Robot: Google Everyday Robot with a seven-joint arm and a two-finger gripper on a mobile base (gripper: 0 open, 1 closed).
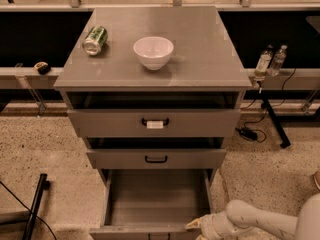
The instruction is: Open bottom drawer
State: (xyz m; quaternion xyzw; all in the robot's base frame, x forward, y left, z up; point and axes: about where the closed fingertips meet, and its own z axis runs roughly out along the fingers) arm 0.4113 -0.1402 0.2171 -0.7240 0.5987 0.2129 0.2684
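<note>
- Your gripper point(197, 227) is at the very bottom of the view, right of centre, at the end of the pale arm point(260, 219) that reaches in from the lower right corner.
- You cannot tell how far the gripper is open or whether it has hold of anything; it is partly cut off by the lower edge.
- The bottom drawer point(155, 199) stands pulled well out of the grey cabinet point(200, 49), its deep grey box open to you and its front panel just showing along the lower edge.
- The gripper sits at the right end of that front panel, touching or just beside the front right corner; which of the two you cannot make out.
- Above it, the middle drawer point(120, 159) stands out only a little, its black loop handle at the centre.
- Higher again, the top drawer point(110, 123) is slightly open too, with a white label point(155, 125) at its handle.
- On the cabinet top, a white bowl point(153, 51) stands near the middle, and a green can point(95, 40) lies on its side towards the left edge, apart from the bowl.
- Beyond the cabinet's right side, two small bottles point(263, 61) stand on a ledge.
</note>
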